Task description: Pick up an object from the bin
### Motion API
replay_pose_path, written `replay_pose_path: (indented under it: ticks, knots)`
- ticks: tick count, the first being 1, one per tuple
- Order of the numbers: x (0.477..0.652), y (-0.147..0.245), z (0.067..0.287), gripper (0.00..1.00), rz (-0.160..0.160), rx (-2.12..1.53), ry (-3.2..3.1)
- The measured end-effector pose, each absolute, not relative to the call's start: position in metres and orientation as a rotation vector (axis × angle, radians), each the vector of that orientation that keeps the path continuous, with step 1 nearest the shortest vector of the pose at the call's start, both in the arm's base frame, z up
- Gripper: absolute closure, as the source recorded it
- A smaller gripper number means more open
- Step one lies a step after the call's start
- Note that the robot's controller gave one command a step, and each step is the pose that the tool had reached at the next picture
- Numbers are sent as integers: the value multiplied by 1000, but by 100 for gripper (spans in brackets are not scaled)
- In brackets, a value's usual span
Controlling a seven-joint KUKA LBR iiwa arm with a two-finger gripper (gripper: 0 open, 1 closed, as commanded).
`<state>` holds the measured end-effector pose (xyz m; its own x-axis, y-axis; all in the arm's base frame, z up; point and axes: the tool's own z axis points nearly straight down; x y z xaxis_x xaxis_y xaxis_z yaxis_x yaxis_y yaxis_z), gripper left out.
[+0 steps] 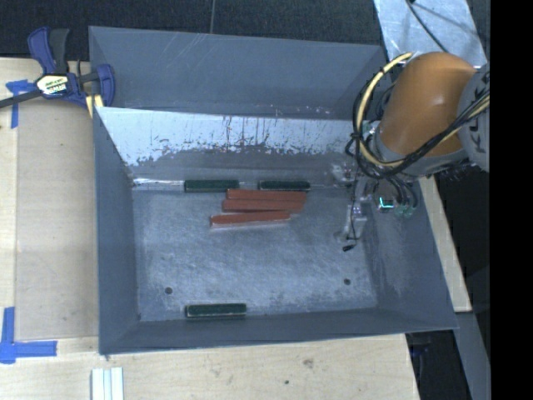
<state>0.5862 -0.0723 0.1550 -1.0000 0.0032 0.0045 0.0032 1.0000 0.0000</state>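
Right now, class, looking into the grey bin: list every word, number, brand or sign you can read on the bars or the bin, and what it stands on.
No text can be read here.
reddish-brown bars: plain, no lettering visible.
dark green bars: no lettering visible.
bin's back wall: dark streaks, not writing.
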Motion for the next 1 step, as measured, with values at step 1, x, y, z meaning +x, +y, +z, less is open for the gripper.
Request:
replay_pose_path:
  ticks: [1]
  knots:
    - [616,6,72,0,-1,177,-3144]
